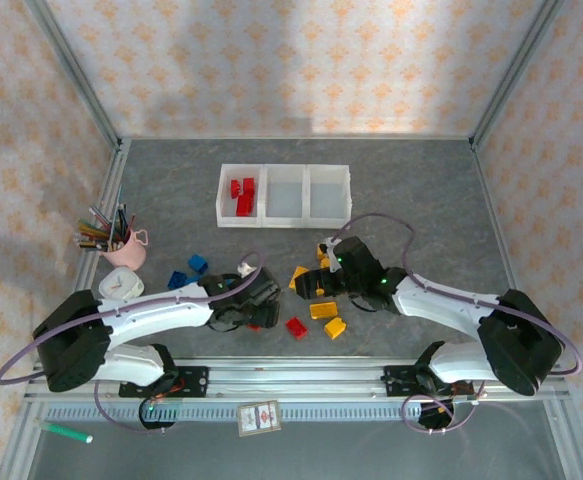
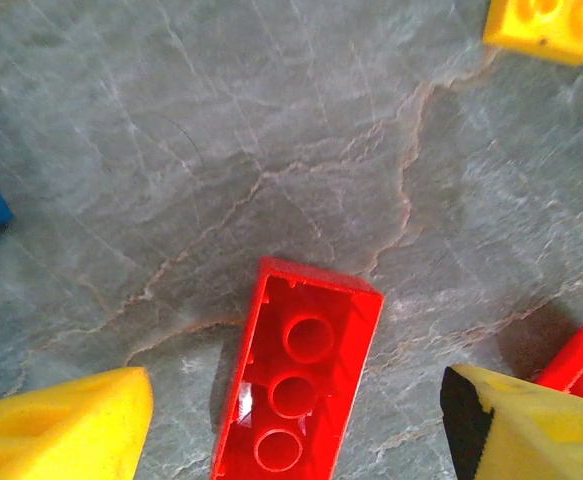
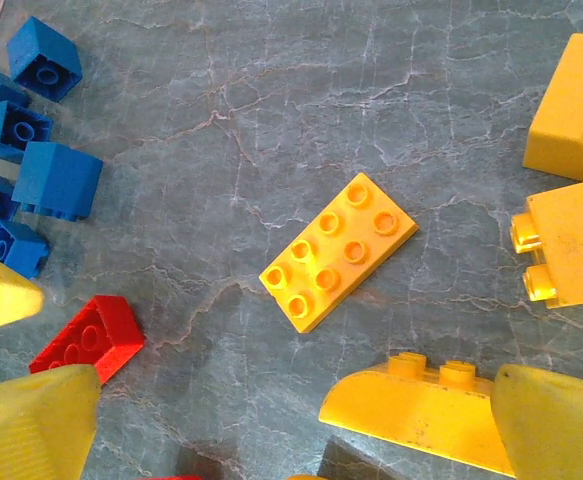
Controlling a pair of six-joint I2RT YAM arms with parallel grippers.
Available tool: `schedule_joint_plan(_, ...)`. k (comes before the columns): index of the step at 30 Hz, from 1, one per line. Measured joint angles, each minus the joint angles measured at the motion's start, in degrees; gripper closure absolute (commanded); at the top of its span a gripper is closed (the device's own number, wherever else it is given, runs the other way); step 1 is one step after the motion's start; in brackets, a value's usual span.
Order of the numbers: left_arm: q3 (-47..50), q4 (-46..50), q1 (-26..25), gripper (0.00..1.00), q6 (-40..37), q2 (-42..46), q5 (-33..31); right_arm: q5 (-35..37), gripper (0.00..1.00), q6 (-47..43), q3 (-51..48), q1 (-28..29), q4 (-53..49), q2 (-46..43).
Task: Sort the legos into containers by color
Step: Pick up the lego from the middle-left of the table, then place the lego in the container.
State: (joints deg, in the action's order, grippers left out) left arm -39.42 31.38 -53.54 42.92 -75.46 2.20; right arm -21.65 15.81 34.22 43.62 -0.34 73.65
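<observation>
Grey desk (image 1: 421,200) carries most legos (image 1: 323,310) loose before the bins (image 1: 284,222); only few red ones (image 1: 242,195) are sorted. Left pincer (image 2: 291,430) and right pincer (image 3: 291,420) stand open, empty.

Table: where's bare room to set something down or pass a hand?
Free: the table right of the containers, out to its right edge, and the patch between the containers and the pink cup. Crowded: the strip in front of the containers, where blue, yellow and red legos lie around the left hand and right hand.
</observation>
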Motion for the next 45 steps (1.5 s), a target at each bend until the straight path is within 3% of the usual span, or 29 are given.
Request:
schedule_joint_plan(8,1.4,-2.9,-0.5,0.3,0.8,-4.5,0.4,0.8,0.0,0.2,0.0,0.0,0.0,0.0)
schedule_joint_plan(22,3.3,-3.7,-0.5,0.68,2.3,-3.6,-2.8,0.8,0.0,0.2,0.0,0.0,1.4,0.4)
schedule_joint_plan(33,2.2,-3.0,-0.2,0.8,3.1,-1.6,-5.7,0.8,0.0,0.9,3.6,0.0,1.0,0.5)
schedule_joint_plan(38,-2.1,-2.6,4.6,0.82,3.0,2.1,-8.1,0.8,0.0,2.2,7.9,-0.4,0.8,1.2)
schedule_joint_plan(45,-12.1,-3.0,18.0,0.82,-2.4,2.3,-12.5,1.0,0.0,3.7,14.1,-2.8,0.8,6.0)
